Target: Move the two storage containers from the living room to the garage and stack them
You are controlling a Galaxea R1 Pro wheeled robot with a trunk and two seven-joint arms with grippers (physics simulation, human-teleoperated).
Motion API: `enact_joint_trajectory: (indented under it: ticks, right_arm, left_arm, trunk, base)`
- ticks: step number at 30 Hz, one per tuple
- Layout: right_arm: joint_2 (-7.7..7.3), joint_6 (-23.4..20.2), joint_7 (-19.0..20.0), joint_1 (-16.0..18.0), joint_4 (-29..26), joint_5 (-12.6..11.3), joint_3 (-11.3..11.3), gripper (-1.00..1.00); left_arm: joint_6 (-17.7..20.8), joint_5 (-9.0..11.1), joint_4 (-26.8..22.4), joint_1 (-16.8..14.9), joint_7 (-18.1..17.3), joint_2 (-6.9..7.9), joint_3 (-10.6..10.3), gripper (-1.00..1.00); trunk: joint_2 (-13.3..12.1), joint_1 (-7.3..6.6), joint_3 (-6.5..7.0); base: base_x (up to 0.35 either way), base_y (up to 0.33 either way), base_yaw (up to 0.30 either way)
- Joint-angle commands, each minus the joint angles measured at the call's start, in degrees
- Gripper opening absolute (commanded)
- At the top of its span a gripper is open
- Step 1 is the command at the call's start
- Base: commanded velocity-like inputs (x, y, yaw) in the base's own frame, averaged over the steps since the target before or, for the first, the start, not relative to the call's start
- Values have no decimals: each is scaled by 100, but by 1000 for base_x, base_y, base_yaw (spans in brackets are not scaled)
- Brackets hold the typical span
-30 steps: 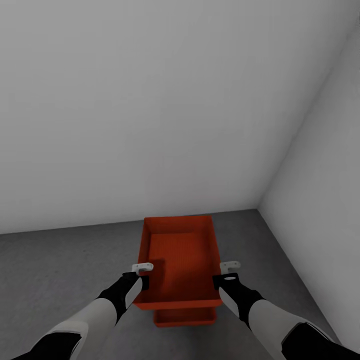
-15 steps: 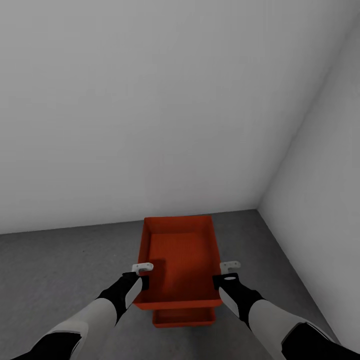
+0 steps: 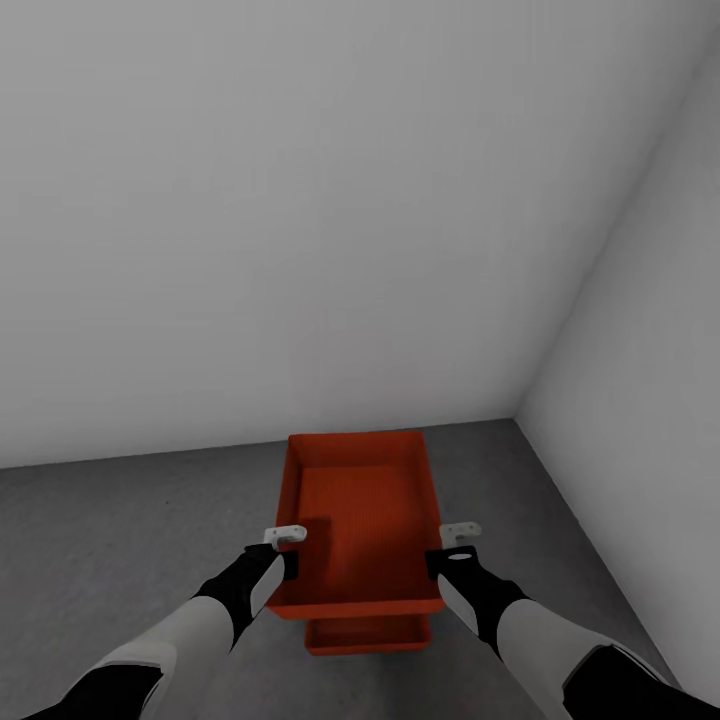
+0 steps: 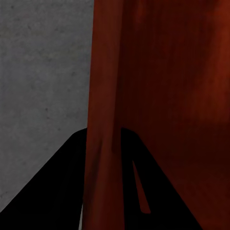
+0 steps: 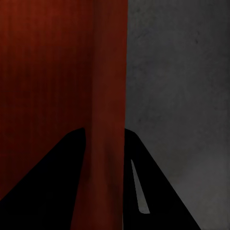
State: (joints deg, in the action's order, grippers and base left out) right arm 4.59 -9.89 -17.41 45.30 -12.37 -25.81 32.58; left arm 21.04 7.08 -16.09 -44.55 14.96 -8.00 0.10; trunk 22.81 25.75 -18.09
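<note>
Corner of the garage, with pale grey walls (image 3: 300, 220) meeting at the right over the dark grey floor (image 3: 100, 520); in the head view the upper storage container (image 3: 358, 520), orange-red and lidless, is carried between the two arms, its long axis running away from the robot toward the wall; beneath its near end the lower storage container (image 3: 368, 634) shows as a strip of the same colour, resting on the floor, though whether the two touch cannot be told; the left gripper (image 3: 283, 548) is clamped on the upper container's left wall, and the left wrist view shows that wall (image 4: 103, 120) running down between the dark fingers (image 4: 57, 191); the right gripper (image 3: 452, 545) is clamped on the right wall, which in the right wrist view (image 5: 109, 120) likewise passes between its fingers (image 5: 158, 191), grey floor beside it.
</note>
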Motion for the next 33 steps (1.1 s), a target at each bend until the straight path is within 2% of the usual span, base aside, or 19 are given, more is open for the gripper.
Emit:
enact_joint_trajectory:
  ticks: [1,7,25,33]
  right_arm:
    - [-6,-40,-54,5,51,-78,49,-100]
    - [-9,-40,-52,5,51,-79,47,-100]
    - [-8,-40,-54,5,51,-79,47,-100]
    - [-7,-40,-52,5,51,-77,48,-100]
  left_arm:
    - [-188,-181,-26,1,173,44,-106,-100]
    - [-188,-181,-26,-1,174,44,-106,-100]
    - [-179,-181,-17,-1,174,44,-106,-100]
    - [-183,-181,-18,-1,182,44,-105,-100]
  trunk:
    - [11,3,-10]
    - [11,3,-10]
    - [733,398,-333]
    - [773,420,-351]
  base:
    - [0,0,0]
    - [0,0,0]
    - [0,0,0]
    - [0,0,0]
